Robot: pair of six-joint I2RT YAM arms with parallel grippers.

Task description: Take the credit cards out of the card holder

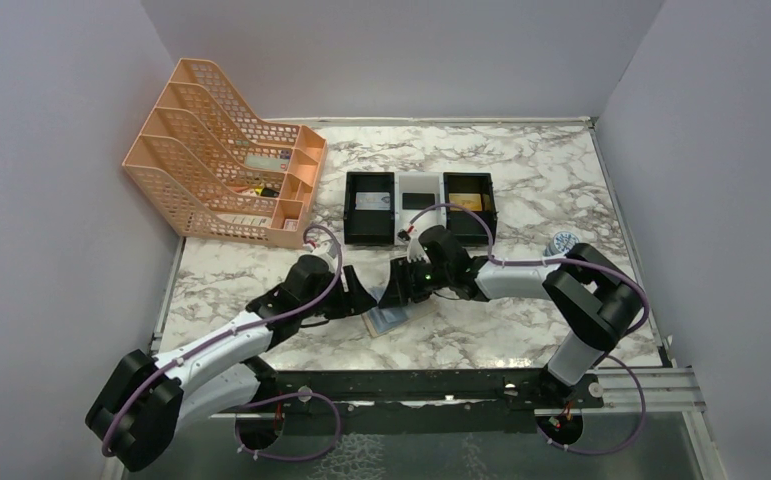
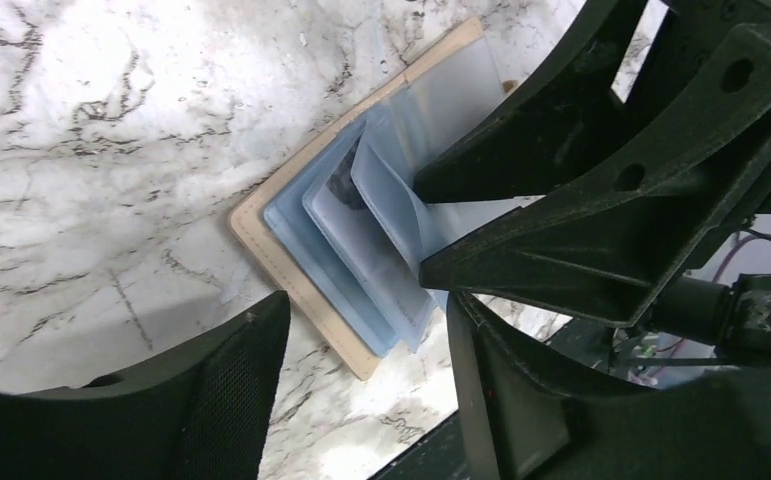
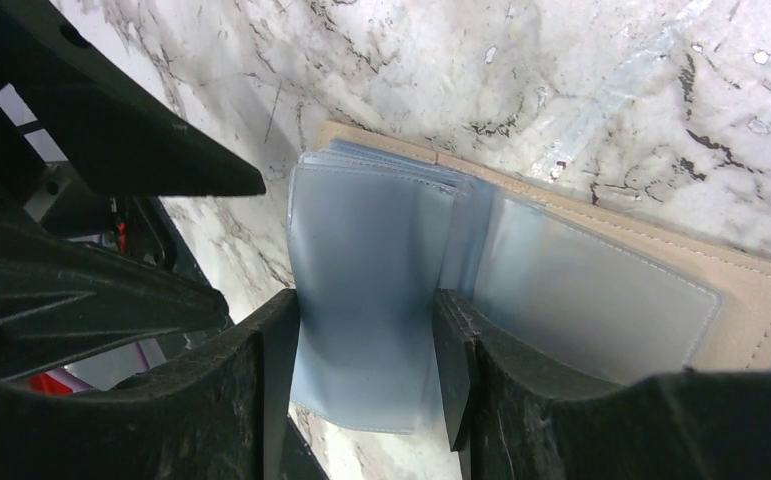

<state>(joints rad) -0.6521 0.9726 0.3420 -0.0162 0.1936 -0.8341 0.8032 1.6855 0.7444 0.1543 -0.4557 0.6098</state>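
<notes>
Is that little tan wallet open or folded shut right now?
Open. The card holder lies spread on the table, tan cover down, grey-blue sleeves fanned up, one between the fingers of the right gripper.

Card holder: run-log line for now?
holder open on table | right claw astride raised sleeve, grip unclear | left claw open at holder's corner

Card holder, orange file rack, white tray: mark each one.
card holder (image 3: 581,290), right wrist view, grey-blue inner face
orange file rack (image 1: 226,150), top external view, mesh divider
white tray (image 1: 420,177), top external view, far rim

Card holder (image 1: 389,321) on table (image 1: 531,175) near front, trays (image 1: 420,207) behind (side by side), rack (image 1: 223,150) back-left.
</notes>
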